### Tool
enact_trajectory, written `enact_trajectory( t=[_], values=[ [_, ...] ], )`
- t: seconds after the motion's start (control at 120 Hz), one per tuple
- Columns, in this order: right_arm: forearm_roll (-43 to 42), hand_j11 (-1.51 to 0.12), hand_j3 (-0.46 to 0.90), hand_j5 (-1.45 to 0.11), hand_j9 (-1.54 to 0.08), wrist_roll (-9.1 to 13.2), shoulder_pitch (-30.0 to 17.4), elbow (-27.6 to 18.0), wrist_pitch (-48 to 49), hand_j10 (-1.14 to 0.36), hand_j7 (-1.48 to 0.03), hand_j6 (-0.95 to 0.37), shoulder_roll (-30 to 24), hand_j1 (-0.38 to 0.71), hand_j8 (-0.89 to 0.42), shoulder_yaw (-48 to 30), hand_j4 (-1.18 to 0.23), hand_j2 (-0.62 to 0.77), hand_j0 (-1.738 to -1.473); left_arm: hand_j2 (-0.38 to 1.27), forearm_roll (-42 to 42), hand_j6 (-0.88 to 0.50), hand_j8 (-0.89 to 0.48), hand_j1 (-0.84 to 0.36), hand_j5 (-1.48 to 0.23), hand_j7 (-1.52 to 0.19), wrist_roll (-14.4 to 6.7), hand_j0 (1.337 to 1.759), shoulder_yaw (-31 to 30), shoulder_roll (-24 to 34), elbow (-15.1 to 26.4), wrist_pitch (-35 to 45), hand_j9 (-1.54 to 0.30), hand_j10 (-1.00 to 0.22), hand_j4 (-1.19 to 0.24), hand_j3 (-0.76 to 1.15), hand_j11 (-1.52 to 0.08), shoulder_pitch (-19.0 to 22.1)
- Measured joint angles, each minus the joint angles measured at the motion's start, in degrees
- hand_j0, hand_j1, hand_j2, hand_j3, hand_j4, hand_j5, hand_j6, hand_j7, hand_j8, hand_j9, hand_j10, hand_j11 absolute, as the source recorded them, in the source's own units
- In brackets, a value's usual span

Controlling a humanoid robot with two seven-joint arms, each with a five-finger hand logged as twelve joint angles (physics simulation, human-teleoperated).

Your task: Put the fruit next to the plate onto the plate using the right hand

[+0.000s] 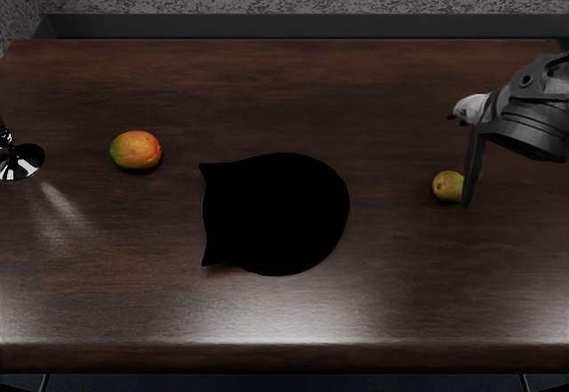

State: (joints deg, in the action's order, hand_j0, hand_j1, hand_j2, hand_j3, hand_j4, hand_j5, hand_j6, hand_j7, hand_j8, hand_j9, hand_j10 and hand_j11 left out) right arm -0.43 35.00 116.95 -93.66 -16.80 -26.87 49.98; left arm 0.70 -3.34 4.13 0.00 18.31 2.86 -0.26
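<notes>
A black plate (274, 212) with two ear-like corners lies at the table's middle. Well to its left rests an orange-green mango (135, 150). To its right sits a small yellow-green fruit (447, 185), pear-like, resting on the wood. My right hand (484, 139), dark grey with pale fingertips, comes in from the right edge and hovers just above and right of that small fruit. One dark finger (471, 172) points down right beside the fruit's right side. The hand's fingers are spread and hold nothing. The left arm does not show.
A shiny metallic round base (16, 159) stands at the table's left edge, partly cut off. The dark wooden table (284, 321) ends in a front edge near the bottom; a grey wall runs behind it.
</notes>
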Motion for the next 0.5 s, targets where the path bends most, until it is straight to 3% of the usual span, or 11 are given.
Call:
enact_trajectory(
  t=[0.317, 0.5],
  values=[
    [-9.5, -0.05, 0.0, -0.05, -0.05, 0.0, -10.6, 1.9, -5.4, -0.04, -0.05, -0.04, 0.2, -0.31, -0.04, -6.4, -0.04, -0.01, -1.658, 0.0, 0.0, 0.0, 0.0, 0.35, 0.0, 0.0, 0.0, 1.658, 0.0, 0.0, 0.0, 0.0, 0.0, 0.0, 0.0, 0.0, 0.0, 0.0],
    [-11.4, -0.08, 0.0, -0.08, -0.08, 0.0, -13.0, 2.6, -6.9, -0.06, -0.08, -0.06, 0.2, -0.28, -0.06, -6.9, -0.06, -0.01, -1.658, 0.0, 0.0, 0.0, 0.0, 0.35, 0.0, 0.0, 0.0, 1.658, 0.0, 0.0, 0.0, 0.0, 0.0, 0.0, 0.0, 0.0, 0.0, 0.0]
  ],
)
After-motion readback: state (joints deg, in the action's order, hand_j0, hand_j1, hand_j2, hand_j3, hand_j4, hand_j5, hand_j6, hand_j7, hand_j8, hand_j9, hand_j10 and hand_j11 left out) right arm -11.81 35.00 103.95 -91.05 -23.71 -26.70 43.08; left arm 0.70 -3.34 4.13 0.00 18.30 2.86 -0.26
